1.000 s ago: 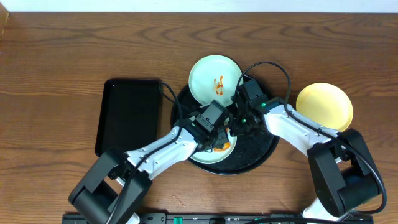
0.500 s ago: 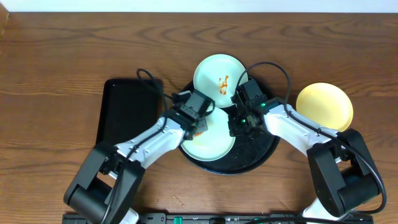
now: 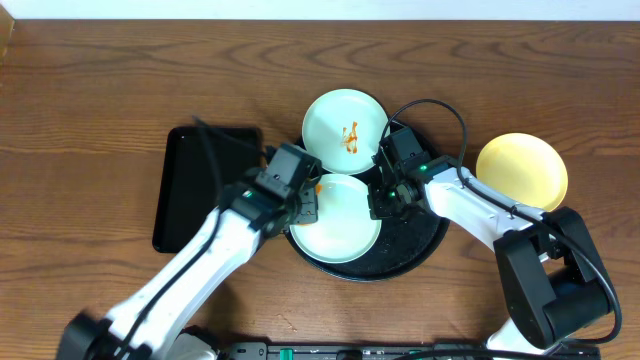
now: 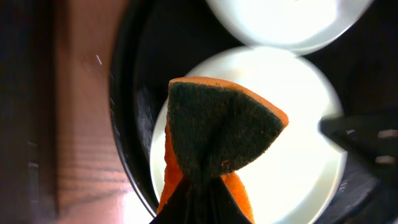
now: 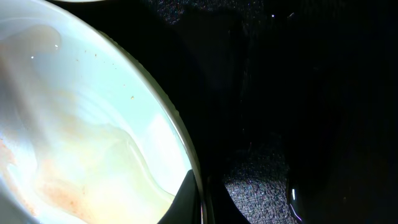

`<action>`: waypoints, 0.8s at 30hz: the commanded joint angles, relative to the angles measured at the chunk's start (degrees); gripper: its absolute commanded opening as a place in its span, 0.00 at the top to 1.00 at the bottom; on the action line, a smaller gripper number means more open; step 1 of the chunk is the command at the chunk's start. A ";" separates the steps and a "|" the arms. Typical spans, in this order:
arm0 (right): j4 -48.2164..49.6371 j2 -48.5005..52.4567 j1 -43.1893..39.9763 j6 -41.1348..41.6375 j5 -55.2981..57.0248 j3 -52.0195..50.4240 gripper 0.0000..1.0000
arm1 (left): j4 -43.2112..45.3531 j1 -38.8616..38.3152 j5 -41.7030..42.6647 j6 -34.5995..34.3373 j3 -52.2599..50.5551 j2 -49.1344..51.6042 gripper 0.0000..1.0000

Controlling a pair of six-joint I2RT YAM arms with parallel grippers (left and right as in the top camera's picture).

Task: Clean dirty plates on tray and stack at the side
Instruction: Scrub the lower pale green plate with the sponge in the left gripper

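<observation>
Front plate (image 3: 345, 228), pale mint & glossy, lies in the round black tray (image 3: 415, 248). The right wrist view shows a faint brownish film on it. Right claw (image 3: 383, 197) is clamped on its right rim. Left claw (image 3: 303, 200) grips an orange sponge (image 4: 217, 124), dark scrub side toward wrist cam, over the plate's left edge. Back plate (image 3: 345, 130), orange streak at centre, overlaps tray's far rim. Yellow plate (image 3: 521, 170) sits on desk (image 3: 100, 90), rt of tray, apart.

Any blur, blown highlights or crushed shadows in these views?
Overhead: evenly lit and sharp, only the left arm smeared by motion. Left wrist: the plate behind the sponge is blown out to white. Right wrist: the black tray is crushed to grainy dark, the plate soft and glossy up close.
</observation>
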 commanded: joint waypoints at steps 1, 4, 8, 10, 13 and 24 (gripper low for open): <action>-0.66 1.55 0.13 0.35 3.54 -0.33 0.99 | 1.27 0.22 -2.51 1.55 0.37 -1.44 0.92; -0.68 1.55 0.13 0.35 3.54 -0.33 0.99 | 1.88 0.09 0.07 1.14 0.22 -0.24 0.93; -0.74 1.55 0.13 0.35 3.54 -0.33 0.99 | 2.73 -0.37 2.80 -1.22 -0.04 3.72 0.92; -0.74 1.55 0.13 0.35 3.54 -0.33 0.99 | 3.87 -0.79 5.25 -1.20 -0.20 6.32 0.92; -0.74 1.55 0.13 0.35 3.54 -0.33 0.99 | 5.81 -1.99 7.96 -1.20 -0.20 10.69 0.92; -1.38 1.55 0.13 0.35 3.54 -0.33 0.99 | 4.74 -2.54 -8.57 -0.31 -0.15 20.28 0.93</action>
